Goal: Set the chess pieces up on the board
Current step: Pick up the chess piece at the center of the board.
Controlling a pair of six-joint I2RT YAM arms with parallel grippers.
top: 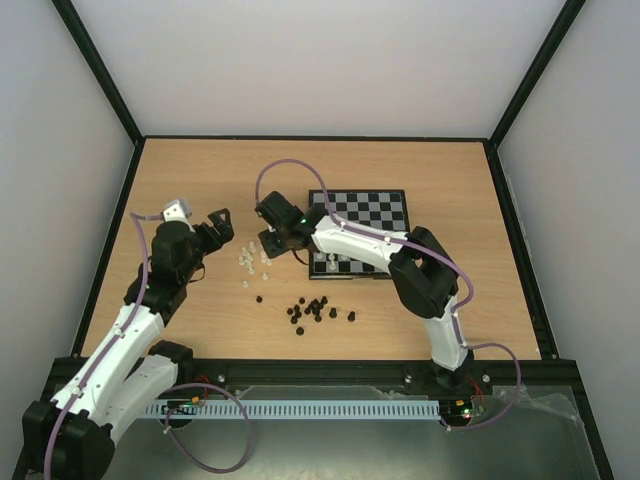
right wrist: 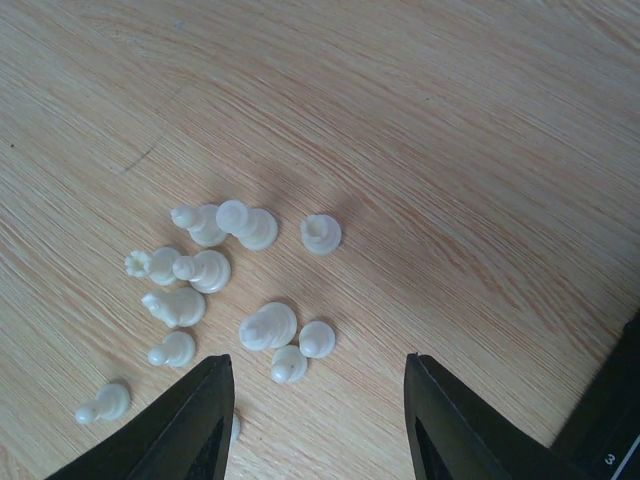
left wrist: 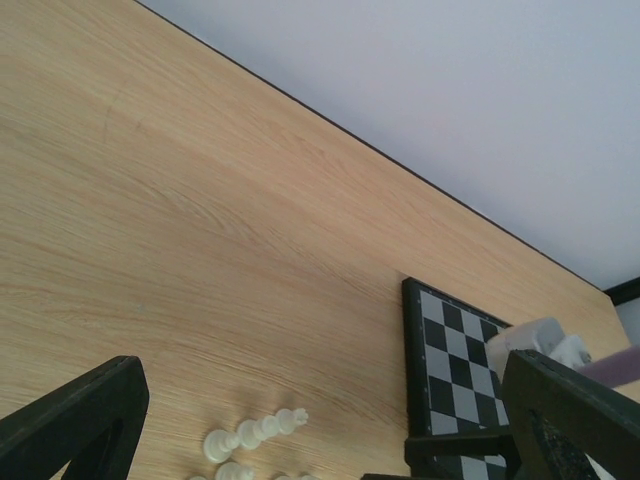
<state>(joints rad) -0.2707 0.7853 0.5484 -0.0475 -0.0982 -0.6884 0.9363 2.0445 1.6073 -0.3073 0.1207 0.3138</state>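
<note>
Small cream-white plastic chess pieces sit in a loose cluster on the light wooden tabletop. Seen from above, they are just off the near left corner of the board, a flat square chequered in black and grey-white. The right wrist camera shows roughly a dozen of them, most standing upright and several touching. A few more white pieces sit on the board at that same near left corner, too small to tell whether they are upright. Tiny black pieces are strewn on the table nearer the arms than the board. The right gripper hangs over the white cluster beside the board's left edge, its two black fingers apart and gripping nothing. The left gripper is beyond the cluster, farther from the board, its jaws spread wide and empty. Its wrist camera takes in one corner of the board and a few white pieces.
</note>
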